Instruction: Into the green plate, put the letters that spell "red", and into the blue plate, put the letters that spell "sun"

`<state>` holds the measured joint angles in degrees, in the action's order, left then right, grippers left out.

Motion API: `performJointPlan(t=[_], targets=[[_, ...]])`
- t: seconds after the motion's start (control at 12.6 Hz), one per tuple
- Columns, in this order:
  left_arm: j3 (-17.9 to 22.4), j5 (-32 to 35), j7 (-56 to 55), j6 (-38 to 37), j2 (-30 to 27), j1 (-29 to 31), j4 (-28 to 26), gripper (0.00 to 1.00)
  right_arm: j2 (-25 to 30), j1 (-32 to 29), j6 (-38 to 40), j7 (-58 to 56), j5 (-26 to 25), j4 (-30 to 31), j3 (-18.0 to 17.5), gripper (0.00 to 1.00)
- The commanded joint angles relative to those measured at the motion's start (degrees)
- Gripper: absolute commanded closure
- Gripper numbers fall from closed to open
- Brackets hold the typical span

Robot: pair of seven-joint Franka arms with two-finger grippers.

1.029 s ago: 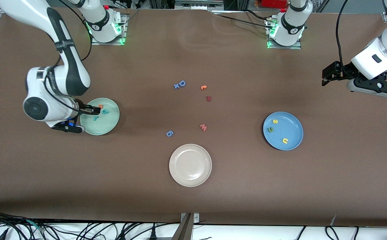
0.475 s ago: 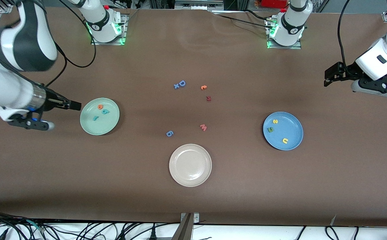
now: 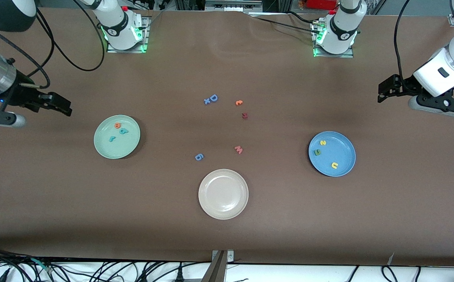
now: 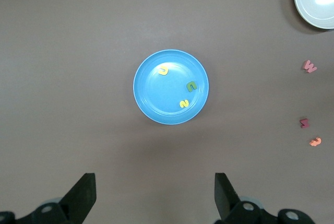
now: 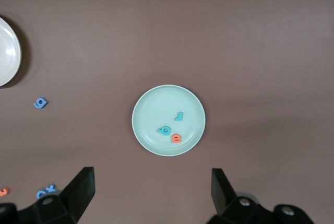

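The green plate (image 3: 127, 145) holds a teal "r" (image 3: 112, 138), a teal "d" (image 3: 123, 131) and an orange "e" (image 3: 117, 125). The right wrist view shows the same plate (image 5: 151, 119) from above, with the "r" (image 5: 179, 115), "d" (image 5: 165, 130) and "e" (image 5: 176, 139) in it. A yellow piece, an olive "n" (image 3: 317, 152) and a yellow "u" (image 3: 334, 165) lie in the blue plate (image 3: 344, 150), also seen in the left wrist view (image 4: 156, 96). My right gripper (image 3: 65, 107) hangs open and empty over bare table beside the green plate. My left gripper (image 3: 381, 92) waits open over bare table at its arm's end.
A cream-white plate (image 3: 223, 194) sits nearest the front camera at mid-table. Loose letters lie between the plates: a blue "D" with an "x" (image 3: 211, 99), an orange "t" (image 3: 239, 102), a dark red piece (image 3: 244, 115), a pink "w" (image 3: 238, 149) and a blue "6" (image 3: 199, 157).
My right gripper has pulled up and away from the green plate toward its arm's end of the table, leaving the three letters in it. The left arm has barely moved.
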<state>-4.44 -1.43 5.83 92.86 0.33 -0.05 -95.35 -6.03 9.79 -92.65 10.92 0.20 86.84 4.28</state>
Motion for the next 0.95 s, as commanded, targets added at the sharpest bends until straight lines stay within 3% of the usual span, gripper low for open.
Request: performJointPlan(t=[0.0,0.87], targets=[[0.0,-0.9,-0.3,-1.1,0.6,0.0,1.5,0.00,3.1,-0.4,-0.5,-3.0,-2.1,0.9,-0.2,0.01],[0.0,-0.9,-0.2,-1.2,0.6,0.1,1.8,0.00,3.8,-0.2,-0.6,-2.3,-2.2,0.9,-0.2,0.01]])
